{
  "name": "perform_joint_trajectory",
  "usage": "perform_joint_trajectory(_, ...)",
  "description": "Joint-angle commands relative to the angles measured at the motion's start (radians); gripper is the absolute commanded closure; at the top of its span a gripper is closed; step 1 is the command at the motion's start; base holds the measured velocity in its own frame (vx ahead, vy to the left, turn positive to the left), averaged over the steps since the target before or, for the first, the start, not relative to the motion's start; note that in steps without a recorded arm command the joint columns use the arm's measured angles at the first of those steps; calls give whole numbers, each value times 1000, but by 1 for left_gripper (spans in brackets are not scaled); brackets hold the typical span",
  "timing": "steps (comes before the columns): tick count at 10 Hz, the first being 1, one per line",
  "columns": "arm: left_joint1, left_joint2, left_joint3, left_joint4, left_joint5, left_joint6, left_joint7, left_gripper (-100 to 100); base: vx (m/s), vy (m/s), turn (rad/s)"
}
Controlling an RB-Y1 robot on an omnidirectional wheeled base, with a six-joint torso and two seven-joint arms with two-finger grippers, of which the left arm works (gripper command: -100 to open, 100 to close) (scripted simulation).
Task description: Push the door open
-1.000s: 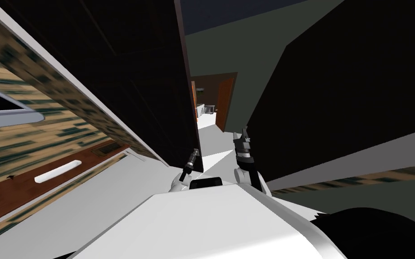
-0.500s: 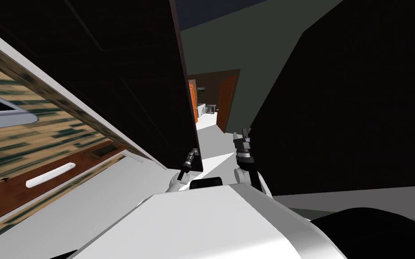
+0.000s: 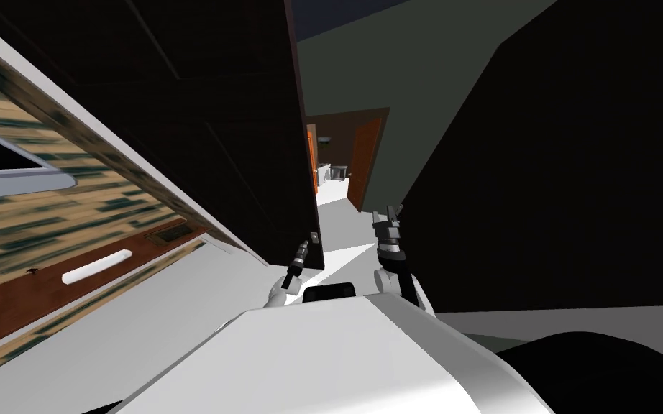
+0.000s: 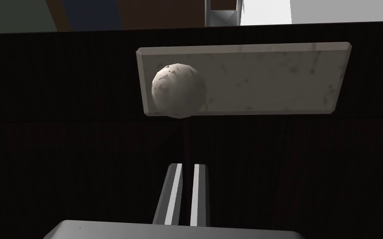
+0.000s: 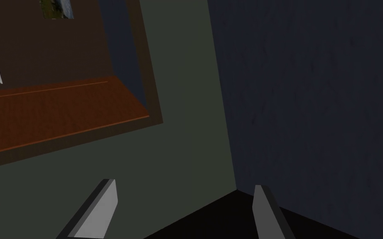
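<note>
A very dark door (image 3: 236, 136) stands ajar on my left, its free edge running down to my left gripper (image 3: 309, 243). Up close, that door (image 4: 62, 145) carries a pale round knob (image 4: 179, 91) on a light rectangular plate (image 4: 269, 79). My left gripper (image 4: 186, 167) is shut, empty, its tips at the dark face just short of the knob. My right gripper (image 3: 389, 214) is raised beside the gap, open (image 5: 184, 186), holding nothing.
Through the gap a white-floored corridor (image 3: 334, 219) leads to a farther doorway with an orange-brown door (image 3: 362, 162). A large dark door leaf closes the right side. A patterned wall with a brown panel and a white bar (image 3: 96, 266) lies left.
The whole head picture has shifted slightly, so I have moved. The door's free edge sits a little farther right than half a second ago. My right gripper keeps its pose; my left has drawn back a little from the knob plate.
</note>
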Motion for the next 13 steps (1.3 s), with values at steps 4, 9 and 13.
perform_joint_trajectory(4, 0, -19, 2, -10, 6, 9, 4, -100, -219, -55, 47)
perform_joint_trajectory(9, 6, -7, 8, -9, 9, -2, -2, -100, 117, -31, -17)
perform_joint_trajectory(13, 8, -14, 15, -4, 12, -15, -9, -100, 194, -52, -24)
